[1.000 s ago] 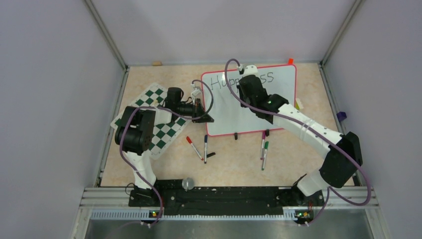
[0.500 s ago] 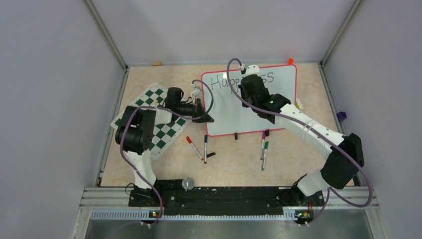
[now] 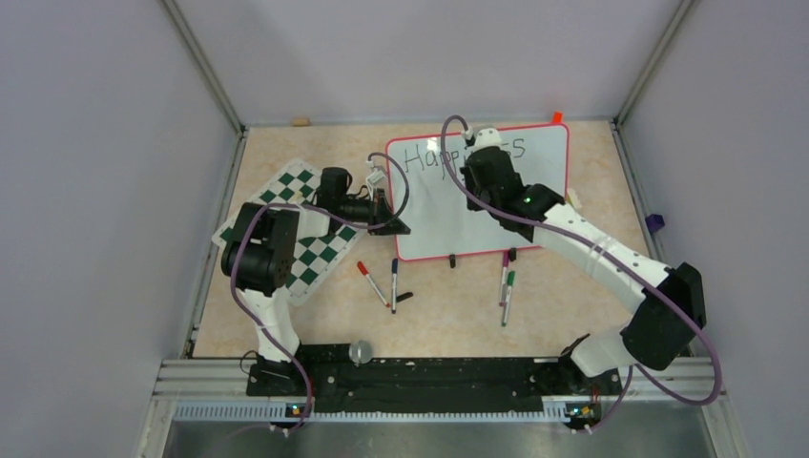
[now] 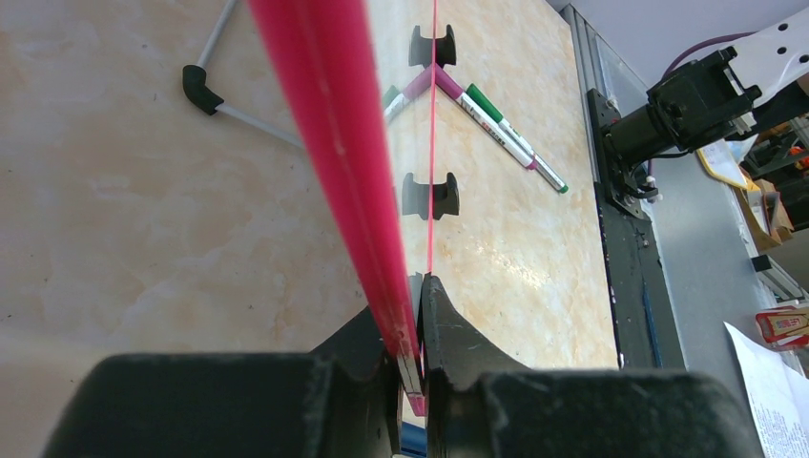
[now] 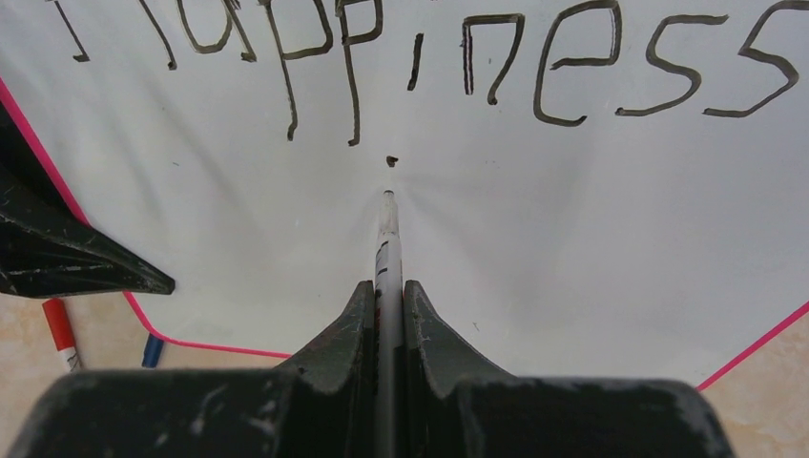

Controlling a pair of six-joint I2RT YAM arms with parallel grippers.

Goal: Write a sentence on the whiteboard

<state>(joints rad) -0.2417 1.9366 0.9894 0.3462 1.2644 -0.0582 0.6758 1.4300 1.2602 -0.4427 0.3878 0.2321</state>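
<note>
The large glossy white rectangular whiteboard with a thin red frame (image 3: 448,215) stands tilted on the beige marbled tabletop (image 3: 448,315), towards the far right, with a green-and-white checkered chess mat (image 3: 320,260) near its left edge. The left gripper (image 4: 410,310) has its 2 black jaws drawn narrow, pinching the red frame at the board's lower left edge. The right gripper (image 5: 386,291), over the board's upper middle, has its jaws nearly together on a slim white marker with a dark tip (image 5: 385,239). That marker points at the white surface just below the black handwritten word "Happiness" (image 5: 429,67) and a small black dot (image 5: 391,160). Whether the tip touches the board cannot be told. A red-capped marker (image 3: 363,270), a blue-capped marker (image 3: 394,277), a pink marker (image 3: 505,264) and a green marker (image 3: 508,291) lie loose by the board's near edge
</note>
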